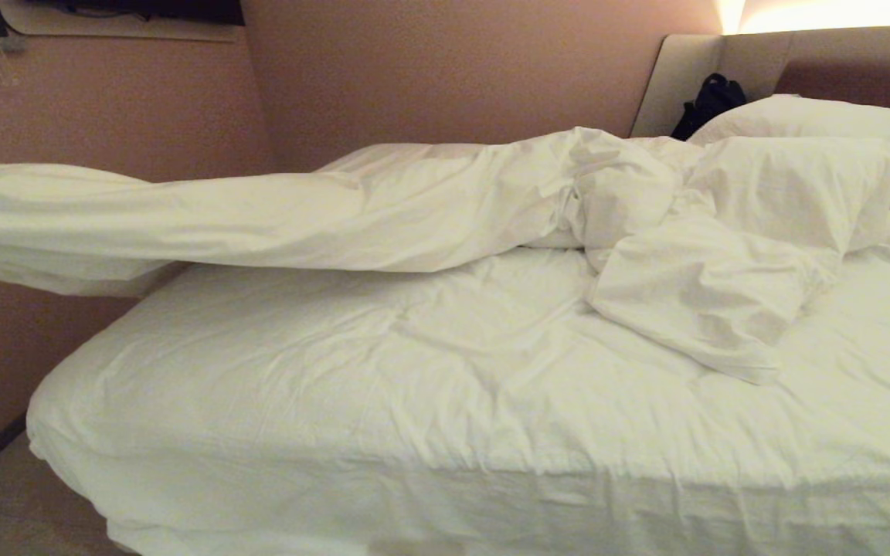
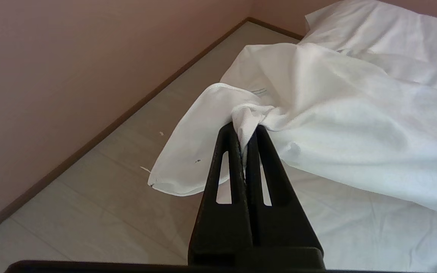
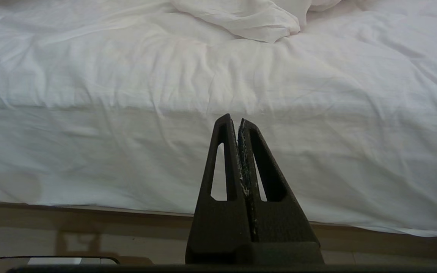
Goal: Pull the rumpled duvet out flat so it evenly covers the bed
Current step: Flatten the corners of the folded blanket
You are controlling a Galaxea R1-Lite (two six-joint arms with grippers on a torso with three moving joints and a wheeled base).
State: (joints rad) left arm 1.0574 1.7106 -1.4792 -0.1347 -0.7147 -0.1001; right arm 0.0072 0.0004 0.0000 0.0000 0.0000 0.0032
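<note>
My left gripper point(image 2: 246, 131) pinches the duvet point(image 1: 275, 216) corner, stretched toward nine o'clock off the bed point(image 1: 414, 401); my right gripper point(image 3: 238, 123) is closed, empty.

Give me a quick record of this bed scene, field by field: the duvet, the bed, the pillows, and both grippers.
duvet: puffy white creased duvet, bunched near the pillows, one end stretched off the bed's left side
bed: wide white-sheeted bed, mostly uncovered
pillows: plump white pillows by the headboard
left gripper: shut on the duvet's corner, above the floor
right gripper: shut, empty, facing the mattress side
</note>
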